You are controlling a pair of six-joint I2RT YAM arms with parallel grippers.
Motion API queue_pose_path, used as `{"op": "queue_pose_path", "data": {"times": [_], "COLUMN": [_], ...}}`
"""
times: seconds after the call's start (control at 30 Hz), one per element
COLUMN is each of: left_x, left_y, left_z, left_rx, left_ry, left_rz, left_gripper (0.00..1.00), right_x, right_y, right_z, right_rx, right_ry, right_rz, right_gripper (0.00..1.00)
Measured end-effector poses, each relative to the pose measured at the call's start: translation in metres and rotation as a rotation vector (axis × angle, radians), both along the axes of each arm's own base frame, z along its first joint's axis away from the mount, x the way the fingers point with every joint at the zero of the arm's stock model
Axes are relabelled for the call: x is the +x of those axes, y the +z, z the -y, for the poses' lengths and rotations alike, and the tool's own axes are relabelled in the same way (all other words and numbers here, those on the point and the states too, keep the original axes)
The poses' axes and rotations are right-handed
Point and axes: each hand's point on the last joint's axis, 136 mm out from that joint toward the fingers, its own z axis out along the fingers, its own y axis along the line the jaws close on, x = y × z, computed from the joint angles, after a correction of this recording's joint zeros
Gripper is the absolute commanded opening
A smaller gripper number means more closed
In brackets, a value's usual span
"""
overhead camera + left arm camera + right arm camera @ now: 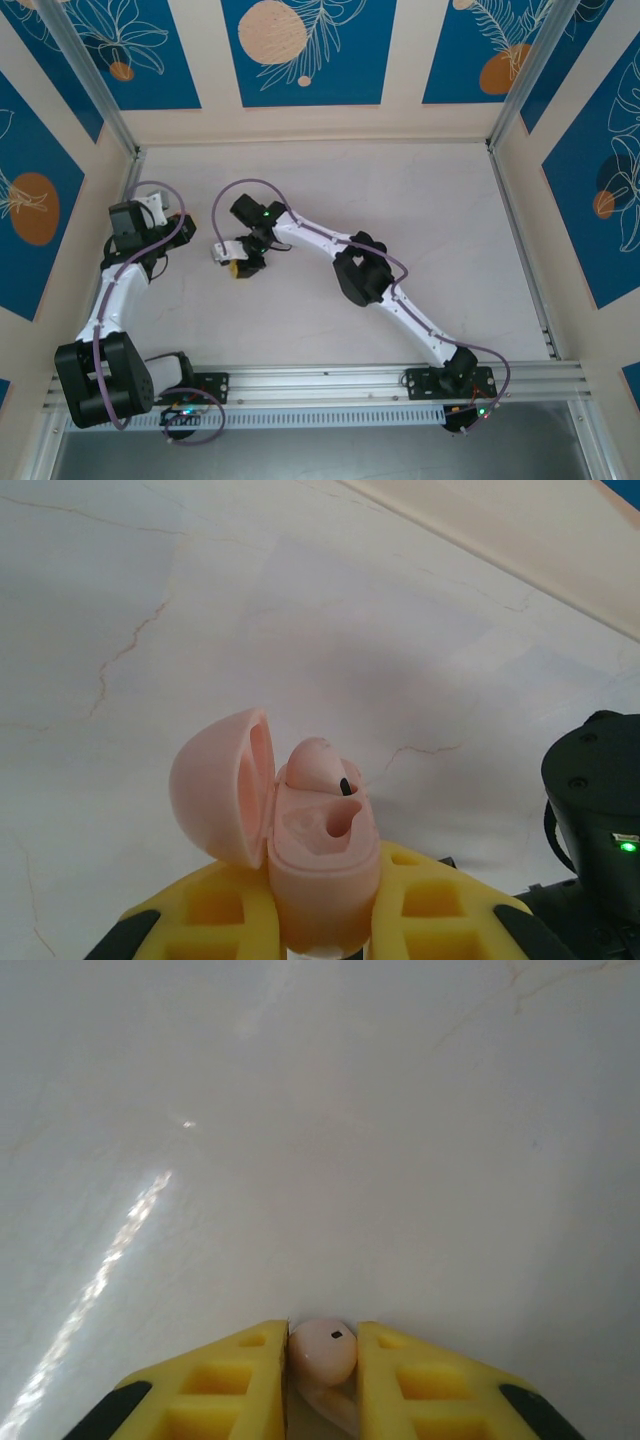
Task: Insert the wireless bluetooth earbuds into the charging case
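Note:
My left gripper (324, 885) is shut on the pale pink charging case (318, 875), holding it upright above the table. Its lid (215, 790) is swung open to the left. One pink earbud (315, 765) sits in the far slot, and the near slot (338, 822) is empty. In the right wrist view, my right gripper (322, 1332) is down at the tabletop, its yellow pads pressed on both sides of a second pink earbud (322, 1352). From above, the right gripper (238, 264) is a short way right of the left gripper (183, 226).
The white, faintly cracked tabletop (400, 220) spreads out around both arms, with walls at the back and sides. The right arm's black wrist (595, 810) shows at the right edge of the left wrist view, close to the case.

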Motion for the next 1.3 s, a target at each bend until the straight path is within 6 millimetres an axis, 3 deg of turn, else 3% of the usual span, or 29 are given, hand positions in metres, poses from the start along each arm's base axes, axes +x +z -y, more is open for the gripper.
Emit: {"op": "queue_pose_path", "data": {"times": [0.17,0.43,0.83,1.1,1.3], "left_x": [0.0,0.0,0.0,-0.002,-0.002], "left_y": [0.0,0.001,0.001,0.0,-0.001], "left_z": [0.001,0.005,0.041,0.056,0.063], "left_rx": [-0.002,-0.004,0.011,0.034,0.039], "left_ry": [-0.003,-0.015,-0.112,-0.144,-0.16], "left_rz": [0.0,0.002,0.01,0.008,0.007], "left_gripper": [0.08,0.08,0.08,0.08,0.08], "right_x": [-0.011,-0.039,-0.068,-0.068,-0.067], "right_y": [0.0,-0.003,-0.005,-0.005,-0.006], "right_z": [0.03,0.097,0.17,0.196,0.199], "right_rx": [-0.106,-0.276,-0.41,-0.49,-0.491], "right_ry": [-0.074,-0.263,-0.603,-0.939,-1.155], "right_rz": [-0.069,-0.18,-0.247,-0.275,-0.287], "right_gripper": [0.2,0.2,0.19,0.19,0.21]}}
